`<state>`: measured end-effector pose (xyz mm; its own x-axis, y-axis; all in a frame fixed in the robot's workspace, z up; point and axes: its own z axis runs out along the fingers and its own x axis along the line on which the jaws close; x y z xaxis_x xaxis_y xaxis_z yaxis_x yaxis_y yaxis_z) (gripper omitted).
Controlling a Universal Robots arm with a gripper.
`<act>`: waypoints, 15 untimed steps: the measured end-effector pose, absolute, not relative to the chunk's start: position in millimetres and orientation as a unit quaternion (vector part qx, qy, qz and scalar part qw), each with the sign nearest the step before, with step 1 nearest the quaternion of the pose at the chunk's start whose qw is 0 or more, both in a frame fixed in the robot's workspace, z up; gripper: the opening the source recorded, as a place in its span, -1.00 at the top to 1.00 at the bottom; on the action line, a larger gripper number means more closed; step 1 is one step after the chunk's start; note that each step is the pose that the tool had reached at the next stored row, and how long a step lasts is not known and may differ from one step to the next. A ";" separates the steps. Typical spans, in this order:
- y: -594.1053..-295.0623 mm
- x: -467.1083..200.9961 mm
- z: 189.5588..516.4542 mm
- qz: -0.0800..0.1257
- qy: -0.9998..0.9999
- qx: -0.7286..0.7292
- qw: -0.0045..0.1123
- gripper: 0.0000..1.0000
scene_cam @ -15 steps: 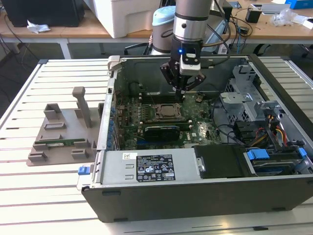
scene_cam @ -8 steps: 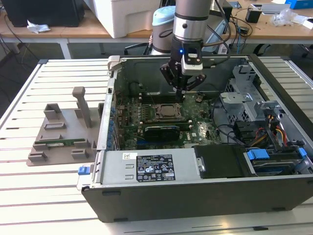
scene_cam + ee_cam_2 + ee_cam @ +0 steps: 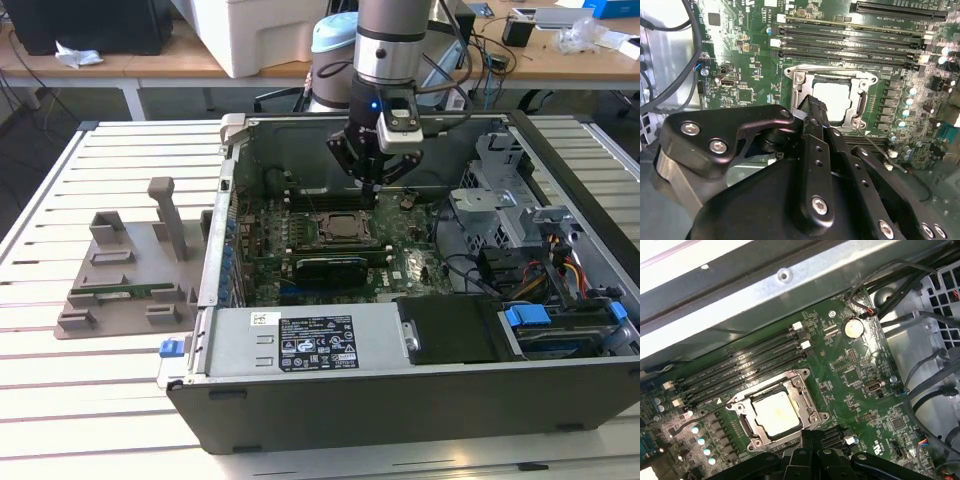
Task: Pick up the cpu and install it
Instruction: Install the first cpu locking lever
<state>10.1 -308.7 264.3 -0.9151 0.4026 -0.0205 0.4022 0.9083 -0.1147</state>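
In the exterior view the black gripper [image 3: 371, 178] hangs inside the open grey computer case [image 3: 400, 385] above the green motherboard [image 3: 330, 240], while both wrist views show the square silver cpu [image 3: 832, 100] [image 3: 776, 412] seated in its metal-framed socket [image 3: 777, 410], fingertips apparently pressed together beside it.

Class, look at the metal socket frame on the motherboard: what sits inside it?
Inside the socket frame lies the cpu, its flat pale top showing. The contacts underneath are covered by it. The gripper partly covers one edge.
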 end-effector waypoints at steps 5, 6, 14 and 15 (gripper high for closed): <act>-308.7 10.1 264.3 0.058 -0.981 -0.186 0.001 0.79; -308.7 10.1 264.3 0.058 -0.981 -0.183 0.000 0.79; -308.7 10.1 264.3 0.058 -0.986 -0.154 -0.001 0.79; -308.7 10.1 264.3 0.058 -0.987 -0.148 -0.002 0.79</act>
<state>10.1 -308.7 264.3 -0.9562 0.2921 -0.0205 0.2925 0.9494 -0.1146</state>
